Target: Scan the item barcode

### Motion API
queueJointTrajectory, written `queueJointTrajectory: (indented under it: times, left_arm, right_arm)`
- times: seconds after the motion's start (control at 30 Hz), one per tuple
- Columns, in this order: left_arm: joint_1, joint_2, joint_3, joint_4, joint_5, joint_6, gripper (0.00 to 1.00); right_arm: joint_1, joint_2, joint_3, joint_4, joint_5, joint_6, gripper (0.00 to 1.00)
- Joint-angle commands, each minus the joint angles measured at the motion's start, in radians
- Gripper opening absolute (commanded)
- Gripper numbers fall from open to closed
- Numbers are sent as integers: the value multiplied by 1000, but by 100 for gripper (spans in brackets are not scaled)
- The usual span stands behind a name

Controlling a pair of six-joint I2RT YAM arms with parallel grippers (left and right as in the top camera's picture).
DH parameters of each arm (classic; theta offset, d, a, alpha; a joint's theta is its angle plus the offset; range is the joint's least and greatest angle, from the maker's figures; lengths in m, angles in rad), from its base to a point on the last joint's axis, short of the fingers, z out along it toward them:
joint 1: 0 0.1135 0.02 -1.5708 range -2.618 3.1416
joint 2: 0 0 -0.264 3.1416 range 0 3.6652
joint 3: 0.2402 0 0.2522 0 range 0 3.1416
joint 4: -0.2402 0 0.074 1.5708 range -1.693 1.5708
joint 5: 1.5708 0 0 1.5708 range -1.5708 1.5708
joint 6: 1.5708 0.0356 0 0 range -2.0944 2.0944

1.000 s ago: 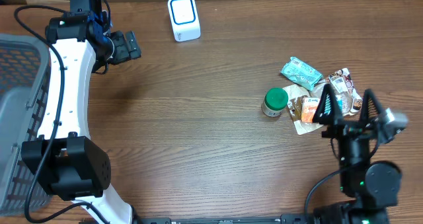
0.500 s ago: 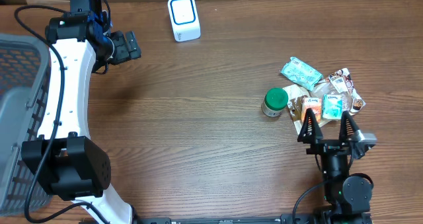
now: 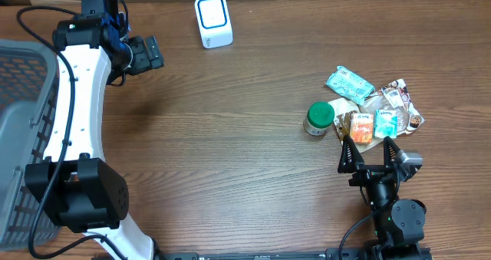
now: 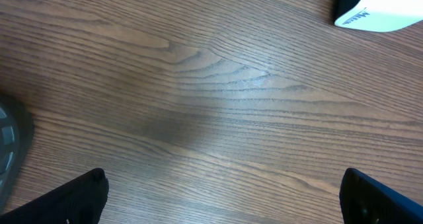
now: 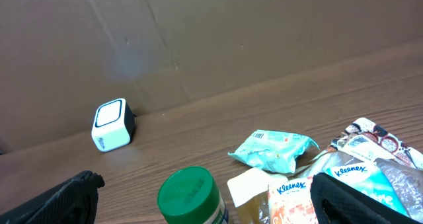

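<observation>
The white scanner with a blue-ringed face stands at the table's back edge; it also shows in the left wrist view and the right wrist view. A pile of items lies at the right: a green-lidded jar, a teal packet, an orange Kleenex pack and a teal Kleenex pack. My right gripper is open just in front of the pile and holds nothing; the jar stands to the left of its fingers. At the far left of the scanner, my left gripper hangs open and empty over bare wood.
A grey mesh basket stands at the left edge; its rim shows in the left wrist view. A brown-patterned packet lies at the pile's right end. A cardboard wall rises behind the table.
My right arm has drawn back from over the pile toward the table's front edge and shifted left. The left arm and the items have not moved.
</observation>
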Motion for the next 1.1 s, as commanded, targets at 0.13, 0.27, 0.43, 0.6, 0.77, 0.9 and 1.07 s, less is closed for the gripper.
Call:
queueJointTrajectory:
  times: [0.13,0.27,0.43,0.6,0.77,0.9,1.07]
  left_arm:
    - [-4,-3,21,1,-3,19,100]
    - [-4,-3,21,1,-3,19,99]
    - [-4,-3,21,1,-3,19,100]
    - [-4,-3,21,1,-3,19,100]
    - [-6,-2,21,1,-4,19,100]
    - [-29,-42,21,1,-4,19,100]
    - [-112,-174,20,1,-3,19,99]
  right_arm:
    - [-2,-13,-11,4,-12,1,100]
    - [-2,-13,-11,3,-12,1,100]
    - [-2,-13,-11,3,-12,1,100]
    - [-2,-13,-11,4,-12,1,100]
    - [-2,-13,-11,4,-12,1,100]
    - [-2,-13,-11,4,-12,1,100]
    - [-2,-13,-11,4,-12,1,100]
